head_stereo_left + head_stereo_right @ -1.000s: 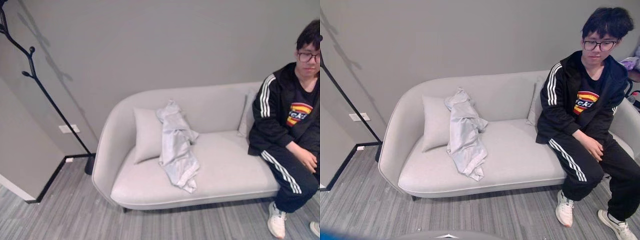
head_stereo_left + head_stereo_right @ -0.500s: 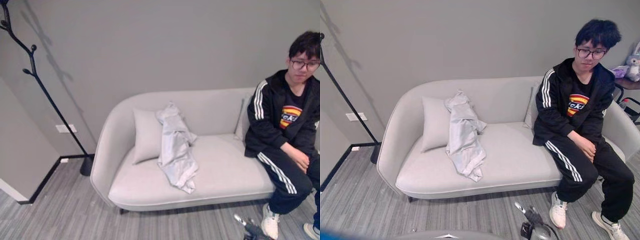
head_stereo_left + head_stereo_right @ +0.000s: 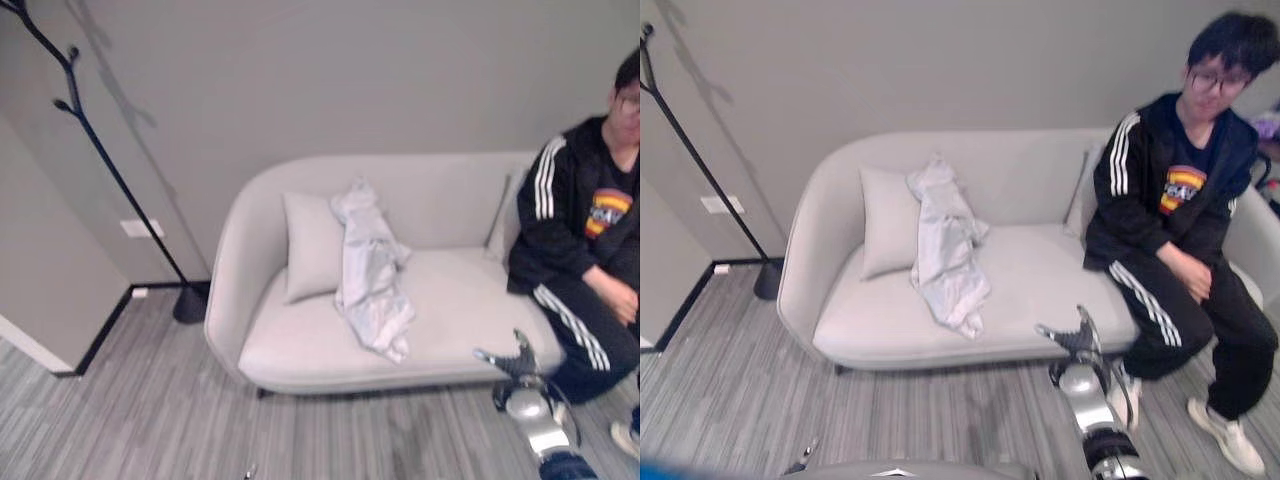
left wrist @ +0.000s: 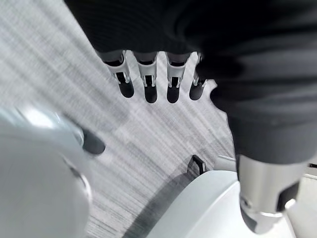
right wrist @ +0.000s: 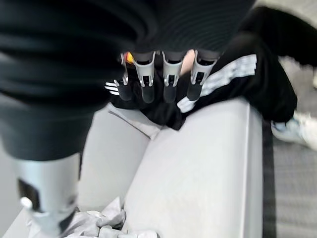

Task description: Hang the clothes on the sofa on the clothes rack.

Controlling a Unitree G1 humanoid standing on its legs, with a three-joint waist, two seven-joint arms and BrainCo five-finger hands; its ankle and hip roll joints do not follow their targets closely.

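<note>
A crumpled pale grey garment (image 3: 372, 272) is draped over the left half of a light grey, round-backed fabric sofa (image 3: 300, 350), its upper end resting against the backrest and its lower end spread over the seat cushion near the front edge. A square light grey cushion (image 3: 312, 246) is propped against the backrest, just beside the garment on its left and touching it. At the sofa's right end a person in a black tracksuit with white stripes (image 3: 1170, 215) is seated, with a second grey cushion (image 3: 1080, 200) partly hidden behind the sleeve.

A slim black clothes rack with short branch-like pegs (image 3: 105, 160) is seen against the grey wall to the left of the sofa, well apart from the garment; its round base (image 3: 190, 303) stands on the grey striped carpet (image 3: 150, 410) just beside the sofa's left end.

The right hand (image 3: 1072, 340) is raised in front of the sofa's right half, with fingers (image 5: 143, 82) extended and spread (nothing is held), well apart from the garment. In the left wrist view the left hand (image 4: 148, 79) is shown above the carpet, its fingers straight and empty.
</note>
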